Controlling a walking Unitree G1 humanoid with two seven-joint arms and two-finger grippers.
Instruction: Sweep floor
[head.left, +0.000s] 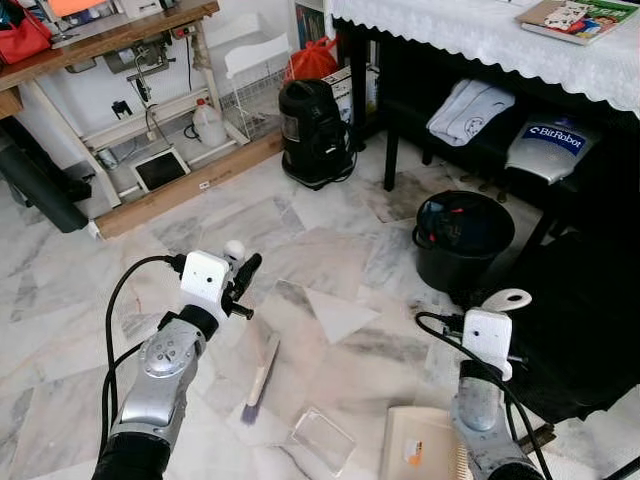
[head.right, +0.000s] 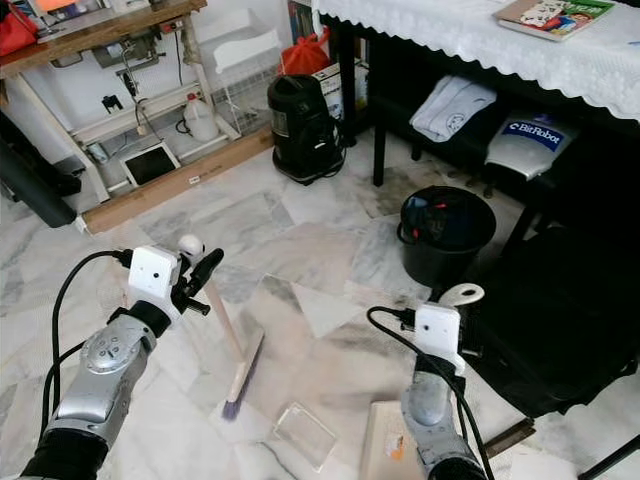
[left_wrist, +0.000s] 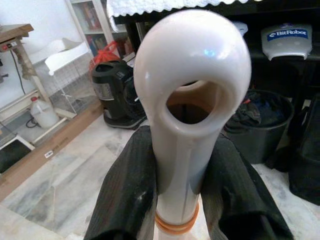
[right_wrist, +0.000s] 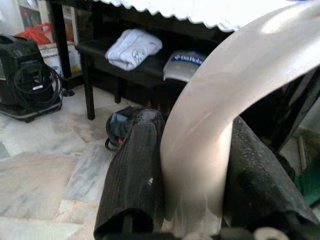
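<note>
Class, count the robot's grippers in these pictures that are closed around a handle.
2. The left gripper clamps the white broom handle over the marble floor; the right gripper clamps the white dustpan handle near the black bucket.

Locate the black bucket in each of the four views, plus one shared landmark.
Left eye view: black bucket on the floor right of centre, beside the dark table.
Right eye view: same bucket, a little nearer centre.
Left wrist view: at the right, behind the white broom handle.
Right wrist view: low centre, partly behind a black finger.
Shared landmark: the BitRobot bag under the table.
</note>
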